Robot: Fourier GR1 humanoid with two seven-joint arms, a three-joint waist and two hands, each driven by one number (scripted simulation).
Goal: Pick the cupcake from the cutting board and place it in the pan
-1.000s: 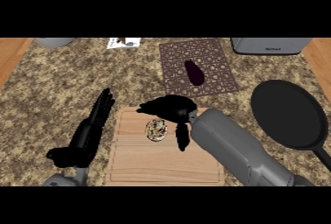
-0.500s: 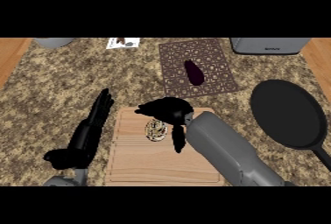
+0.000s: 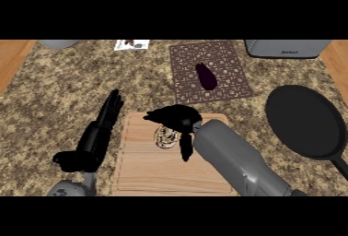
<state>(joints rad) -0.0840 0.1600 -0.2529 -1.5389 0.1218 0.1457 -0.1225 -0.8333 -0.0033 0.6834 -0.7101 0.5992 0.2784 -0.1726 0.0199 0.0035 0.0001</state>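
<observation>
My right hand (image 3: 175, 117) is open over the cupcake (image 3: 165, 137) on the cutting board (image 3: 146, 173). Left hand (image 3: 95, 138) rests open beside the board; pan (image 3: 304, 120) sits well off right.

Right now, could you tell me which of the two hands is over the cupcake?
The right hand: it is open above the cupcake on the cutting board. The left hand lies open beside the board.
</observation>
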